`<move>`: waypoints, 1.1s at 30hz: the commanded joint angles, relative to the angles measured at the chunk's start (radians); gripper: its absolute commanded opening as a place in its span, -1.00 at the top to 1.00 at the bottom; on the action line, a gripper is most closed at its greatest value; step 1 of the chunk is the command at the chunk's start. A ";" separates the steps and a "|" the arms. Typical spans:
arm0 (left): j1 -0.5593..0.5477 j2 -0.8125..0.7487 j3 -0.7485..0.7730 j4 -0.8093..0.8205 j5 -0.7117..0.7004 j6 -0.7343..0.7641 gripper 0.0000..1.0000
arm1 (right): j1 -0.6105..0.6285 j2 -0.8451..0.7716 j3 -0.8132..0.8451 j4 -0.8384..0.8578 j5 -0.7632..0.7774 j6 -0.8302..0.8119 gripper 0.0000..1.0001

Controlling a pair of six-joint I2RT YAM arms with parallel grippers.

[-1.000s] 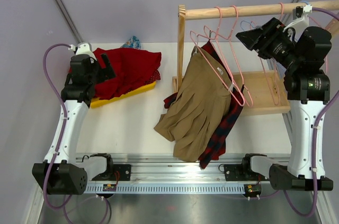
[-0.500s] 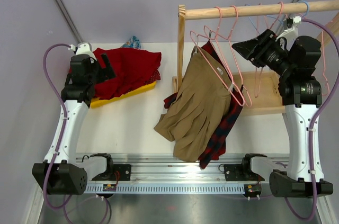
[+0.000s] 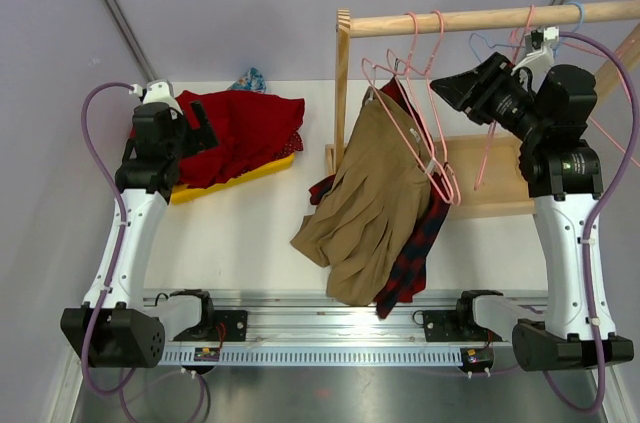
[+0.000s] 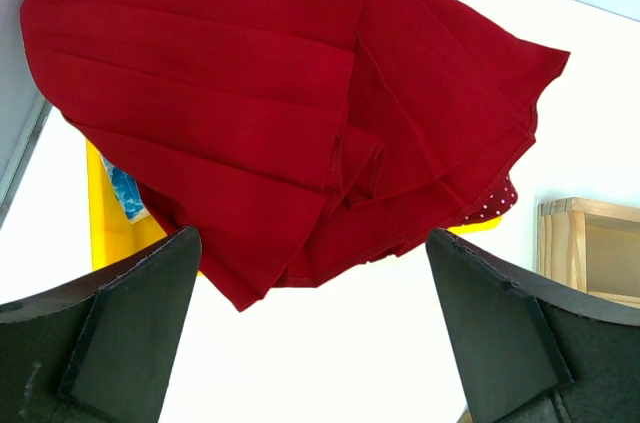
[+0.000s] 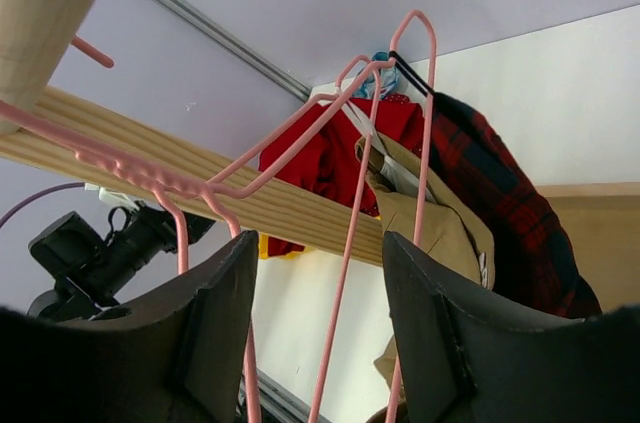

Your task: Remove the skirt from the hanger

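A tan skirt [image 3: 370, 193] hangs on a pink hanger [image 3: 415, 133] from the wooden rail [image 3: 480, 18]. A red-and-black plaid skirt [image 3: 415, 248] hangs behind it. My right gripper [image 3: 442, 86] is up by the rail, just right of the pink hangers. In the right wrist view its jaws [image 5: 320, 343] stand partly open. A thin pink hanger wire [image 5: 345, 243] runs between them without being pinched, and the tan skirt [image 5: 440, 213] and plaid skirt [image 5: 500, 193] hang beyond. My left gripper [image 3: 200, 118] is open and empty over a red skirt [image 4: 280, 123].
The red skirt [image 3: 240, 128] lies on a yellow tray [image 3: 235, 178] at the back left. Empty pink hangers [image 3: 490, 143] and a blue one [image 3: 572, 13] hang at the rail's right end. The rack's wooden base [image 3: 490, 178] and upright post [image 3: 343, 83] stand on the white table.
My right gripper has moved left along the rail to the pink hangers, and its jaws have narrowed. The empty hangers at the right have swung. The left arm is still.
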 commanded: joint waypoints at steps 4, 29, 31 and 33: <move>0.003 -0.031 0.001 0.046 0.018 0.007 -0.98 | 0.010 -0.046 0.112 -0.042 0.112 -0.065 -0.19; 0.003 -0.030 0.007 0.040 0.025 0.008 -0.98 | 0.062 0.021 0.048 0.029 0.001 -0.024 0.21; 0.003 -0.028 0.007 0.041 0.025 0.010 -0.98 | 0.068 0.024 0.037 0.032 0.003 -0.026 0.30; 0.005 -0.025 0.007 0.038 0.025 0.010 -0.98 | 0.075 0.027 0.031 0.035 0.006 -0.029 0.45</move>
